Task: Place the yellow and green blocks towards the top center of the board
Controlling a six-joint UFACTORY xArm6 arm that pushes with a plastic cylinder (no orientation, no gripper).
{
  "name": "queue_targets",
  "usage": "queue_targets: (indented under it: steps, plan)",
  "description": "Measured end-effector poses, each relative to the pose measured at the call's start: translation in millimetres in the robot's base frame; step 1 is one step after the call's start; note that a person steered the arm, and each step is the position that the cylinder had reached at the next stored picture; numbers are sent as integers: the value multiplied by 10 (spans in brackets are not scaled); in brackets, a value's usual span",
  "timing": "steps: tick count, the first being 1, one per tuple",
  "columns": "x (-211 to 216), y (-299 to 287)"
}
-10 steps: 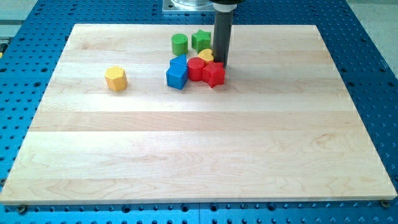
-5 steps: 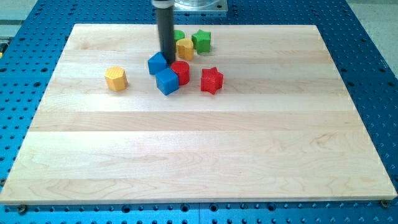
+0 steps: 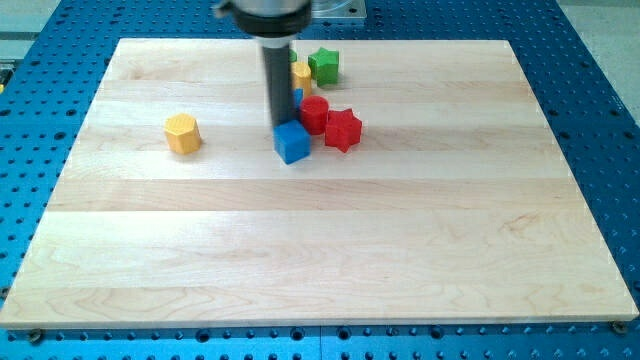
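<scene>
Yellow hexagonal block (image 3: 183,133) apart at view's left, upright rod, my tip (image 3: 279,128) touching blue cube (image 3: 292,142)

The rod (image 3: 275,85) covers the left edge of a yellow block (image 3: 301,74) and most of a second blue block (image 3: 297,98). Its top is cut off by the view's top edge.

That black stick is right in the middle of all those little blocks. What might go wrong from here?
My tip sits at the blue cube, packed beside the red cylinder and red star. A push here may drag red or blue blocks along too. The rod hides part of the cluster near the yellow block and green star, so unseen contact is possible. The yellow hexagonal block sits apart toward the view's left, needing a separate trip.
</scene>
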State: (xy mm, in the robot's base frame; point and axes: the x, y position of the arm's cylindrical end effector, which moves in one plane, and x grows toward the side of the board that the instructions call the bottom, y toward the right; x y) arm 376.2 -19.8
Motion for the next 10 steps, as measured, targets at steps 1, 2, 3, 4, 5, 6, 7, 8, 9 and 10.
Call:
queue_targets:
  steps: [1, 2, 3, 4, 5, 6, 7, 8, 9, 10]
  plan:
    - [-85, -237]
    - [-281, -644]
    - [-510, -500]
    - [-515, -52]
    - [-264, 179]
    - [-309, 189]
    - [-529, 497]
    - [-524, 833]
    - [-517, 814]
    - [-339, 859]
